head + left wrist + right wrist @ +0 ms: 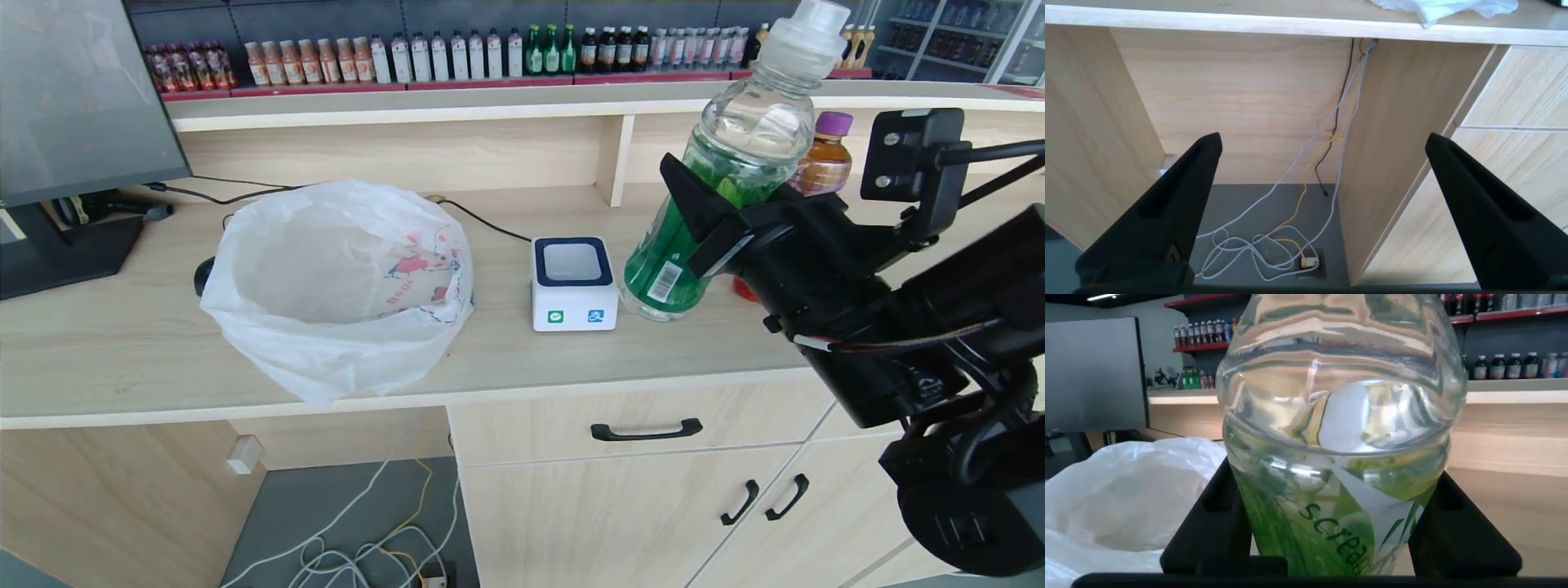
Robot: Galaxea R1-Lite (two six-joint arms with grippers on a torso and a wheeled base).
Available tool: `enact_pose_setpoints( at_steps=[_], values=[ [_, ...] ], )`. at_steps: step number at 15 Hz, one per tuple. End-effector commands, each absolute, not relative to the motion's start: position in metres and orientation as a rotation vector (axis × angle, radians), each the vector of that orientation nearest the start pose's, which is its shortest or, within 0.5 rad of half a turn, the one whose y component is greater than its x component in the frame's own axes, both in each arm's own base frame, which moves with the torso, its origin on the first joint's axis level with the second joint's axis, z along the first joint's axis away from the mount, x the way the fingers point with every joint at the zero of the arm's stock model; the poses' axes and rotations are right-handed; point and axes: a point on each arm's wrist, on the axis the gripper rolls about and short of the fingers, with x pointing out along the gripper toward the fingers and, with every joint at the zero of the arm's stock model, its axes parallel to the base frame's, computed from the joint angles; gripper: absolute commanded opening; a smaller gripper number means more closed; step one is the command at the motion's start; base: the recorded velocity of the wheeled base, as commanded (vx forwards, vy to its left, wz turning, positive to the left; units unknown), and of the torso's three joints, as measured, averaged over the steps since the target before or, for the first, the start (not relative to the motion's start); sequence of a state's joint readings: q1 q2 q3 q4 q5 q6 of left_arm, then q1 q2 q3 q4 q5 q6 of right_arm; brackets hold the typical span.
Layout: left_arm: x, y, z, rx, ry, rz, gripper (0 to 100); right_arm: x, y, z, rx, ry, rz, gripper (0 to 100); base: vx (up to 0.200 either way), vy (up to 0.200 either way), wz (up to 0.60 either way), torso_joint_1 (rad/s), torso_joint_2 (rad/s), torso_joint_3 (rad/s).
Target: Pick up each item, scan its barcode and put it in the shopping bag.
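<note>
1. Looking through the head camera, I saw the right gripper (718,208) clamped on the clear plastic bottle with a green label and white cap (755,122). Its black fingers pressed the bottle's sides about halfway up.
2. The bottle leaned with its cap toward 1 o'clock. Its base sat low at 3 o'clock of the white cube-shaped scanner with a dark-framed window (573,283), just beside it. I could not tell whether the base touched the pale wooden counter (122,343).
3. A white barcode patch (665,282) near the bottle's base faced my head camera rather than the scanner window.
4. In the right wrist view the bottle (1339,400) stood between the two fingers of the right gripper (1339,514), which were closed on it.
5. The white plastic shopping bag (326,286) lay on the counter at 9 o'clock of the scanner, near it but apart, with its mouth gaping open.
6. An amber drink bottle with a purple cap (826,155) stood at 3 o'clock of the held bottle, farther back on the counter.
7. The left gripper (1323,143) was below counter height with its fingers spread wide and nothing between them. It faced a cabinet recess with loose cables on the floor (1266,249).
8. A dark monitor (73,90) stood at 10 o'clock of the bag.
</note>
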State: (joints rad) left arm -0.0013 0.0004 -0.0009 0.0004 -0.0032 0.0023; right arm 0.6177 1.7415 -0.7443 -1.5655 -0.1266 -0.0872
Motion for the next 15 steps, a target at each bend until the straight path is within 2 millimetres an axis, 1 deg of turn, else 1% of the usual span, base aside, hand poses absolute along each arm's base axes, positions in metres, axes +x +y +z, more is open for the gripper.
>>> enact_pose_setpoints(
  at_steps=[1,4,6,7,9,10,11,13,14,15],
  values=[
    [-0.023,0.0,0.076,0.0,0.0,-0.003,100,0.242,0.167,0.248,0.129,-0.567,0.447,0,0.0,0.2,0.0,0.007,0.0,-0.002],
    [-0.023,0.0,0.076,0.0,0.0,-0.003,100,0.239,0.164,0.249,0.133,-0.567,0.444,0,0.0,0.2,0.0,0.001,0.0,0.001],
    [-0.023,0.0,0.075,0.002,0.0,-0.003,100,0.245,0.158,0.251,0.159,-0.571,0.439,0,0.0,0.0,0.0,0.0,0.0,0.0],
    [-0.023,0.0,0.075,0.002,0.0,-0.003,100,0.246,0.158,0.252,0.161,-0.578,0.439,0,0.0,0.0,0.0,0.0,0.0,0.0],
    [-0.023,0.0,0.075,0.006,0.0,-0.003,100,0.248,0.16,0.249,0.145,-0.569,0.447,0,0.0,0.0,0.0,0.0,0.0,0.0],
    [-0.023,0.0,0.075,0.006,0.0,-0.003,100,0.249,0.161,0.247,0.113,-0.573,0.461,0,0.0,0.0,0.0,0.0,0.0,0.0],
    [-0.023,0.0,0.076,0.006,-0.002,-0.003,100,0.25,0.163,0.245,0.044,-0.587,0.497,0,0.0,0.0,0.0,0.0,0.0,0.0],
    [-0.023,0.0,0.076,0.005,-0.002,-0.003,100,0.257,0.169,0.237,-0.055,-0.598,0.551,0,0.0,0.0,0.0,0.0,0.0,0.0],
    [-0.023,0.0,0.075,0.005,0.0,-0.003,100,0.259,0.17,0.236,-0.069,-0.602,0.555,0,0.0,0.0,0.0,0.0,0.0,0.0],
    [-0.023,0.0,0.076,0.005,-0.002,-0.003,100,0.266,0.175,0.231,-0.088,-0.602,0.581,0,0.0,0.0,0.0,0.0,0.0,0.0]
  ],
)
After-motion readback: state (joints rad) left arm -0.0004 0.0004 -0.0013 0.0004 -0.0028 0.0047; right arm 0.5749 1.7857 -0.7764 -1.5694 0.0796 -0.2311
